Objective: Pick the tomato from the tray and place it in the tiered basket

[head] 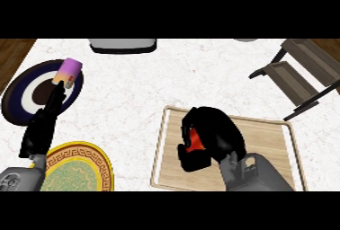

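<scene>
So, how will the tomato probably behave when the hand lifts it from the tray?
The tomato is mostly hidden inside the curled right hand, so its shape is only partly visible. It looks round and smooth, so it would likely roll on the flat tray if released. It probably bruises when squeezed hard.

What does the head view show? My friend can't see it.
The right robot hand curls around a red tomato on a wooden tray. The tiered basket stands at the far right, and the left robot hand holds a pink-and-orange can over a dark blue plate.
</scene>
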You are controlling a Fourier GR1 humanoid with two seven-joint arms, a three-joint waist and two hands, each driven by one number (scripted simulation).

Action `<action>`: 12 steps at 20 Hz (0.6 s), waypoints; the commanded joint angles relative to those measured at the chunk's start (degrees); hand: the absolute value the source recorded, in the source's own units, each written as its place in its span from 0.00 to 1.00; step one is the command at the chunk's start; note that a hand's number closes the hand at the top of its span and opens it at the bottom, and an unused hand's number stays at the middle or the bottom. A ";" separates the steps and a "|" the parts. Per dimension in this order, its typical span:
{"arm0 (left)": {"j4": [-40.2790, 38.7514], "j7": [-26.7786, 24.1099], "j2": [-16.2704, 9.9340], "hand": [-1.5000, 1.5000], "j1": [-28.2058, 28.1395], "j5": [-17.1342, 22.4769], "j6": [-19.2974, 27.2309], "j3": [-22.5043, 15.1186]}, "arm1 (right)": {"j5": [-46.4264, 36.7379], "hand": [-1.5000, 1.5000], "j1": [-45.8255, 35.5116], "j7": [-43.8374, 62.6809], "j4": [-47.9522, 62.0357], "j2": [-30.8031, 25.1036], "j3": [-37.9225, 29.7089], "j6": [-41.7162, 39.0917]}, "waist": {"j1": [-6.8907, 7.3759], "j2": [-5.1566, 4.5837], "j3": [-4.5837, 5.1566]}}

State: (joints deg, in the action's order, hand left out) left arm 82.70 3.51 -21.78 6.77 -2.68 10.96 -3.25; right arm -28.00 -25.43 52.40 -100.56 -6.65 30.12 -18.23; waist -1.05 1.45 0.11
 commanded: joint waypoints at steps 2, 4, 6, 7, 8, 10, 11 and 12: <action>-0.23 0.02 -2.05 0.50 -0.72 0.92 -0.68 2.48 | 8.60 1.00 -0.73 0.13 -22.55 -4.73 -4.46 -7.84 | -1.98 0.01 -0.13; 0.28 -0.71 -0.14 0.50 -0.92 -0.11 0.66 1.25 | 10.79 1.00 -1.71 4.32 -29.90 -5.05 -8.55 -8.11 | -1.52 -0.36 -0.09; 0.75 1.31 -1.26 0.50 0.98 0.18 0.29 2.15 | 11.88 1.00 -3.83 4.38 -34.98 -8.11 -15.27 -7.70 | -1.81 -0.43 -0.14; -0.99 -1.46 -0.08 0.50 0.15 -0.42 0.38 1.30 | 12.82 1.00 -7.55 6.56 -35.65 -8.35 -17.68 -8.39 | -1.16 -0.74 -0.02; 2.38 1.77 0.55 0.50 -0.72 -0.37 1.08 0.55 | 16.24 1.00 -7.21 5.91 -37.12 -10.81 -22.82 -9.13 | -0.93 -0.54 -0.14; 4.43 0.92 -0.01 0.50 -2.75 0.00 -0.61 -0.02 | 18.81 1.00 -12.10 8.60 -36.40 -10.81 -28.33 -7.20 | 0.43 -0.77 -0.07; 1.32 1.30 0.76 0.50 0.73 -1.05 0.82 0.27 | 22.56 1.00 -14.74 9.35 -36.68 -12.97 -31.40 -8.67 | -0.58 -0.88 -0.03; -0.26 -0.69 1.37 0.50 0.34 -1.31 1.29 0.54 | 23.62 1.00 -17.06 12.75 -37.52 -13.03 -32.09 -7.41 | -0.58 -0.84 0.04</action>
State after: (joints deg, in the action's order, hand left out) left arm 84.00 4.01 -21.46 6.48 -3.12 11.43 -2.56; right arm -10.77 -35.12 55.56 -134.31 -17.04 6.57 -23.47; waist -1.75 0.83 0.06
